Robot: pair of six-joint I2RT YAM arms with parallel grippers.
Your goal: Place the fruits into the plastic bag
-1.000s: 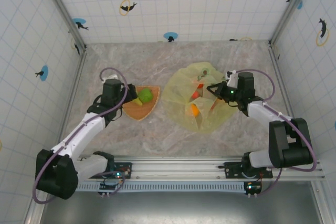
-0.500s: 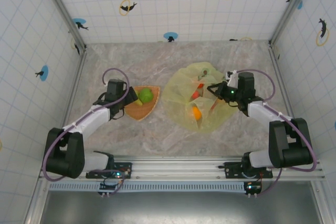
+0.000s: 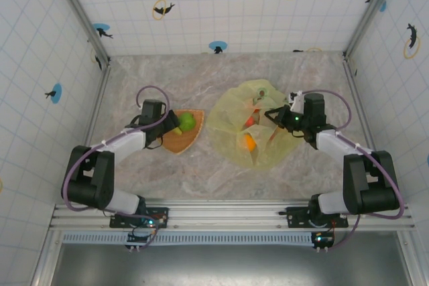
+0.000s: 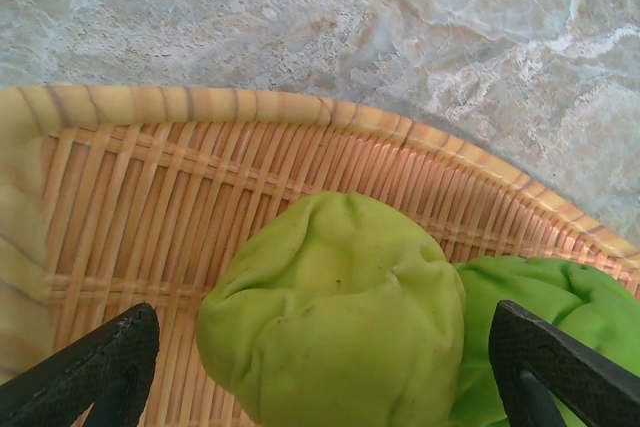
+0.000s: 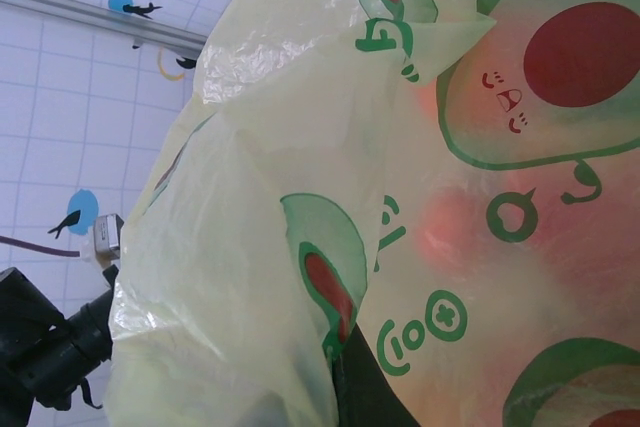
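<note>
Left hand (image 3: 170, 127) advanced to green fruit (image 4: 330, 332), spread astride it, right hand (image 3: 271, 116) pinching plastic bag (image 3: 226, 124).

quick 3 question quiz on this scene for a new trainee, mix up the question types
1. True or false: the left fingers are shut on the green fruit.
2. The right fingers pinch: A the plate, B the plastic bag, C nothing?
3. Fill in: the green fruit lies on the ___.
Key: 1 false, they stand open either side of it; 2 B; 3 plate.
</note>
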